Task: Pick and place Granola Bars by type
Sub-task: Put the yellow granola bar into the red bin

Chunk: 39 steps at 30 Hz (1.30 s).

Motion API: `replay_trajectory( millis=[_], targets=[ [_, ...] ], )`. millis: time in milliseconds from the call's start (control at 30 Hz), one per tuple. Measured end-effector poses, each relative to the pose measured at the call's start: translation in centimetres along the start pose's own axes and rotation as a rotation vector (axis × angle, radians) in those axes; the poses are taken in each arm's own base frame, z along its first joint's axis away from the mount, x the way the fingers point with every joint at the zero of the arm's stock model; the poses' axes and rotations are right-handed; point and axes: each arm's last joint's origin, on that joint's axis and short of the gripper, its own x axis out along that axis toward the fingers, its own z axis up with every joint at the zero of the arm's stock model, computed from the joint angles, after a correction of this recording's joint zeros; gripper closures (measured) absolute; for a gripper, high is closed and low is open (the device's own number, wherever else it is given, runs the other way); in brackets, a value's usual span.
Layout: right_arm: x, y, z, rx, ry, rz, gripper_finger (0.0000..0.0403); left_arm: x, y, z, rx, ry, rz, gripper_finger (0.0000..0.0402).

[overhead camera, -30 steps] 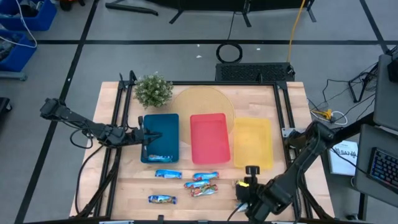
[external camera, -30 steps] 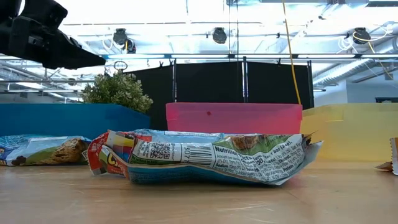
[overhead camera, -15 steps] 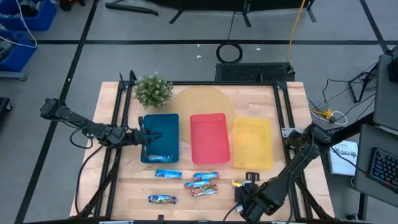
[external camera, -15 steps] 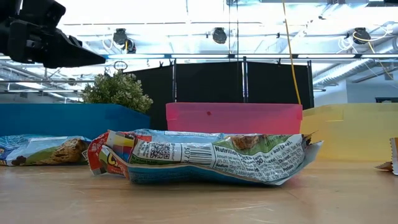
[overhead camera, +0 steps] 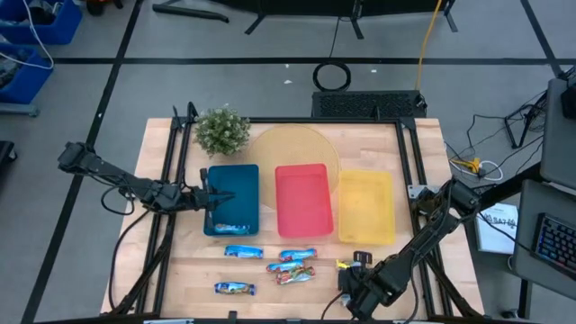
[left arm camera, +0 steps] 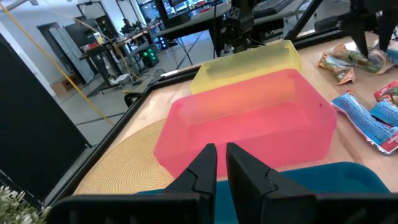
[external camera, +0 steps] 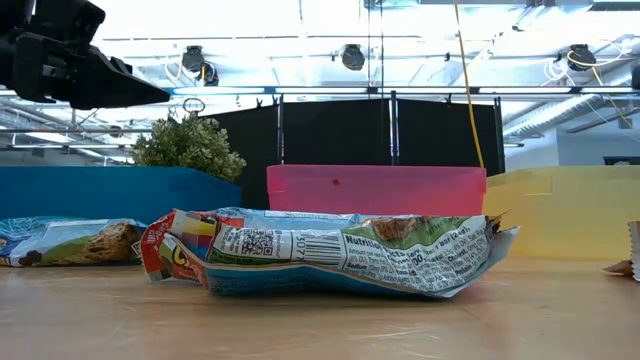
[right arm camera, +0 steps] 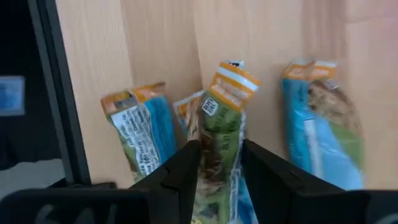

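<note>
Several foil granola bars lie flat on the near part of the table, one apart from the rest and one inside the blue tray. In the low view a green-marked bar fills the middle. My right gripper is near the table's near edge, right of the cluster, part open over a green-and-orange bar. My left gripper hovers shut and holding nothing over the blue tray's left rim. My right gripper holds nothing yet and is coming down over the green-and-orange bar, its two fingers apart, one on each long side at the bar's end. The bar points forward past the fingertips, its orange end over the other bars.
Blue, red and yellow trays stand side by side mid-table. A round woven mat and a small potted plant sit behind them. A black frame rail runs beside the bars.
My right gripper has moved toward the table's near edge and a little to the left, staying right of the bar cluster. The bars on the table and my left arm have stayed where they were.
</note>
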Motion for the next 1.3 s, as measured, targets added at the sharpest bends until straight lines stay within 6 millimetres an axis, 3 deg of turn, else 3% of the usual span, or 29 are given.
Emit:
replay_trajectory(
  millis=[367, 567, 667, 833, 1000, 1200, 1300],
  targets=[
    [1.9, -0.8, -0.8, -0.036, -0.012, 0.031, 0.0292, 0.0, 0.0, 0.0, 0.000, 0.000, 0.000, 0.0357],
    [1.1, -0.9, -0.5, -0.100, -0.038, 0.059, 0.0358, 0.0, 0.0, 0.0, 0.005, 0.001, 0.000, 0.0357],
    [-0.2, -1.2, 0.0, -0.112, -0.076, 0.089, 0.0390, 0.0, 0.0, 0.0, 0.004, 0.001, 0.000, 0.0357],
    [-2.5, -1.6, 0.5, -0.131, -0.171, 0.114, 0.0378, 0.0, 0.0, -0.1, -0.011, 0.006, 0.000, 0.0357],
    [-5.6, -2.4, 1.8, -0.192, -0.316, 0.180, 0.0394, 0.0, 0.0, -0.1, -0.020, 0.008, -0.001, 0.0357],
    [-10.5, -6.5, 5.9, -0.202, -0.532, 0.137, 0.0388, 0.0, 0.0, -0.1, -0.021, 0.007, -0.001, 0.0357],
    [-11.6, -9.5, 8.6, -0.263, -0.542, 0.126, 0.0393, 0.0, 0.0, 0.0, -0.023, 0.003, 0.000, 0.0357]
  ],
)
